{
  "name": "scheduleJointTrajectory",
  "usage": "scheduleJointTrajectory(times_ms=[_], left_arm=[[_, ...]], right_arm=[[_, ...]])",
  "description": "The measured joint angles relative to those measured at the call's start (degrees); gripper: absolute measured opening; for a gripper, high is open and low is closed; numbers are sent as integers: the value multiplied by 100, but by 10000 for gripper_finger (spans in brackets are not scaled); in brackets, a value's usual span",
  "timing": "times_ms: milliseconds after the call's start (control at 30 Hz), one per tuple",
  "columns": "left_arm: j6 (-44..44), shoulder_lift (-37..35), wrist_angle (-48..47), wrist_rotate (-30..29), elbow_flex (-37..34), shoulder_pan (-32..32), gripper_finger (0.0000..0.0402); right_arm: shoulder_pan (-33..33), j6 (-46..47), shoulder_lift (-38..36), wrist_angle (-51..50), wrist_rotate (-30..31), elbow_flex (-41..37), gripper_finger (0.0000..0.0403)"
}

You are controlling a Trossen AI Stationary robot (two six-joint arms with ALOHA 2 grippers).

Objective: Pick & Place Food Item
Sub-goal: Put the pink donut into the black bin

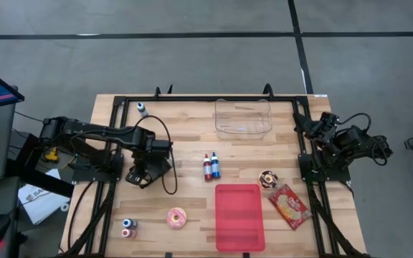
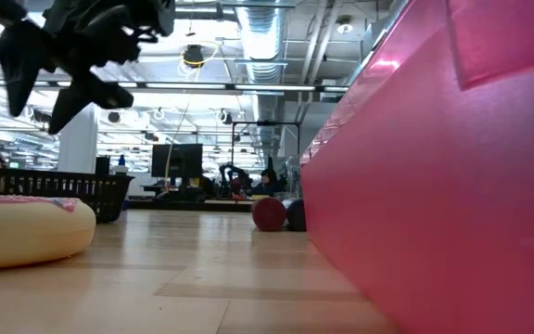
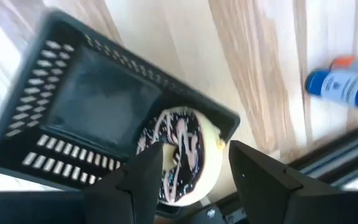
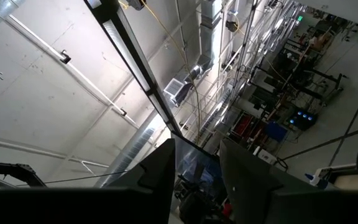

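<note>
1. The red tray lies nearest the low camera, on the bench at its front edge.
2. A black basket sits on the bench's left part, below the left gripper.
3. A clear container stands at the bench's far edge.
4. A chocolate-iced doughnut rests on the basket's rim; the left fingers are parted to either side of it, and contact cannot be told.
5. A pink doughnut lies left of the tray.
6. The right gripper is raised beside the bench's right edge, fingers apart, holding nothing.
</note>
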Motion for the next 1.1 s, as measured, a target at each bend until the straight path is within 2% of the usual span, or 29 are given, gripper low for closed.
scheduleJointTrajectory(times_ms=[200, 300, 400, 567, 733, 900, 1100], left_arm=[[-765, 0, 393, 595, 307, -237, 172], [-1104, 0, 699, 937, 370, -702, 167], [-1238, 0, 1020, 938, 435, -1406, 164], [-1563, 0, 1855, 78, 561, -2501, 165], [-2520, 136, 2684, -708, 568, -2917, 172], [-3370, 630, 3280, -702, 601, -3218, 167], [-3690, 1519, 3316, -806, 1263, -3523, 158]], right_arm=[[-1, 7, 0, 37, 0, 0, 120], [0, 46, 1, 74, 0, 0, 120], [0, 48, -1, 117, -19, 0, 120], [0, 48, 1, 128, -20, 0, 120], [0, 43, 1, 86, -20, 0, 120], [0, 46, 1, 24, -137, 0, 120], [0, 92, -12, 82, -488, 0, 120]])
